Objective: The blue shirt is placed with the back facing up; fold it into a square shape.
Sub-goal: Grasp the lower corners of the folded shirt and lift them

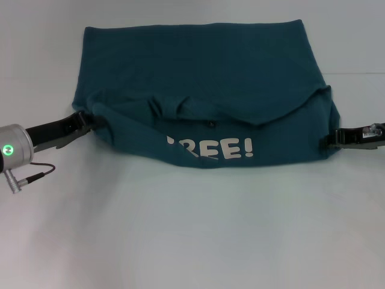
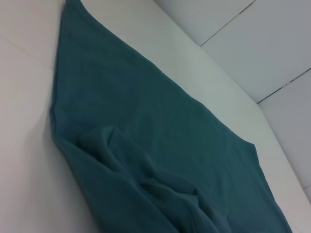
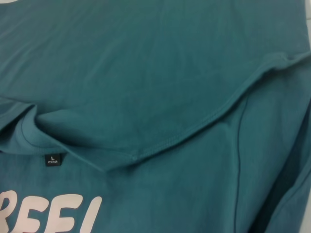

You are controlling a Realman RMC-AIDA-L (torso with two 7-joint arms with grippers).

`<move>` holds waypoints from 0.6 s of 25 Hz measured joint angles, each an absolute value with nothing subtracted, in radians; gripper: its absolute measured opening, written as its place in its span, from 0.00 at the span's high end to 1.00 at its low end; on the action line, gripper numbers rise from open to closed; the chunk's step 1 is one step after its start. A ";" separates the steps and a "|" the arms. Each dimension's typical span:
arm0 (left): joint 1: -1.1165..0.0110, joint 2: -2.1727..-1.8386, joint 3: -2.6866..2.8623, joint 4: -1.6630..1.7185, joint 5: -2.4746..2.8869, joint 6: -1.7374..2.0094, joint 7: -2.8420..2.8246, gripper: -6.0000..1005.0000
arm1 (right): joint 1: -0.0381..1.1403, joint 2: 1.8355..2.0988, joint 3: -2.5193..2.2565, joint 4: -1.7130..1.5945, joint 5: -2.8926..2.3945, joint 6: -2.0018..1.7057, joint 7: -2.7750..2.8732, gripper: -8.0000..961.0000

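Teal-blue cotton covers the middle of the white worktop [image 1: 192,241]: the blue shirt [image 1: 198,66] lies spread flat at its far half, while its near part is folded up and over so that the printed front faces up. White block lettering [image 1: 212,149] reading "REE!" shows along the near edge of that folded flap, and the fabric above it bunches into soft ridges where the flap's hem runs across.

At the shirt's left edge, the left gripper [image 1: 90,122] is raised above the worktop, its dark jaws clenched on the corner of the folded layer. A silver wrist housing with a green light [image 1: 8,150] and a short cable trail behind it toward the left border. At the shirt's right edge, the right gripper [image 1: 329,140] reaches in level with the near right corner of the flap, its jaws still partly open and closing on the cloth there.

From the left wrist, the plain back of the shirt stretches away smooth, wrinkling close to the camera. From the right wrist, a stitched hem crosses the fabric, and a small black size label [image 3: 54,159] marked "L" sits just above the lettering.
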State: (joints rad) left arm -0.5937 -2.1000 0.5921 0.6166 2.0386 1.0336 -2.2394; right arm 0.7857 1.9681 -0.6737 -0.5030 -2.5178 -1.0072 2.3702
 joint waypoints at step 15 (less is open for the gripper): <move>-0.567 -2.045 0.625 0.662 2.116 1.289 -2.319 0.97 | 0.744 1.930 -0.684 -0.624 -2.530 -1.281 2.404 0.95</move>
State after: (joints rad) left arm -0.5674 -2.0453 0.6252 0.6616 2.1161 1.2893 -2.3194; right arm 0.7438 1.9303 -0.6842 -0.6239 -2.5302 -1.2813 2.4044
